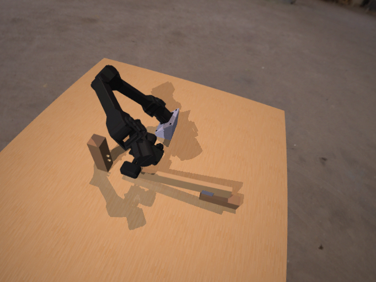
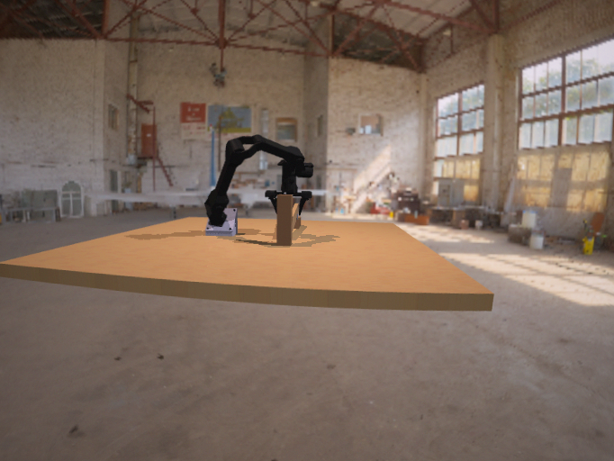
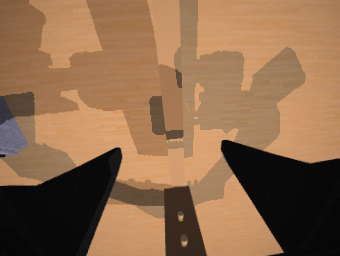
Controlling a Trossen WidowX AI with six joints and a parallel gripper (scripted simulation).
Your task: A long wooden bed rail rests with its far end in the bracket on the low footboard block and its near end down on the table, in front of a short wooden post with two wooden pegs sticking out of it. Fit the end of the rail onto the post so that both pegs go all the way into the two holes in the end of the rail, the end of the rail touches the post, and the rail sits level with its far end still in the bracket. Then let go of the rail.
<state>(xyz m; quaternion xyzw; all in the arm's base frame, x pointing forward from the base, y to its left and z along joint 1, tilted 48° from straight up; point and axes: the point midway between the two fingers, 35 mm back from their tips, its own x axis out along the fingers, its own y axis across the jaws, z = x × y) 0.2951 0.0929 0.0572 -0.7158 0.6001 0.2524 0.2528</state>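
Observation:
The long wooden rail (image 1: 186, 181) (image 3: 172, 100) has its far end in the bracket (image 1: 207, 193) on the footboard block (image 1: 216, 201). The arm hides its near end in the top view. The short wooden post (image 1: 99, 156) (image 2: 284, 225) (image 3: 183, 200) stands beyond the near end, with two pegs (image 3: 180, 216) sticking out towards the rail. My gripper (image 2: 288, 212) (image 3: 172, 148) is open and empty, pointing down above the rail's near part. In the wrist view its fingers stand wide apart, one on each side of the rail's line. Exact fingertip height over the rail cannot be told.
The arm's pale base (image 1: 167, 129) (image 2: 222, 227) stands on the wooden table (image 1: 182, 242) beside the rail, on the side away from the top camera. The post is close to the gripper. Dark arm shadows fall across the rail and table.

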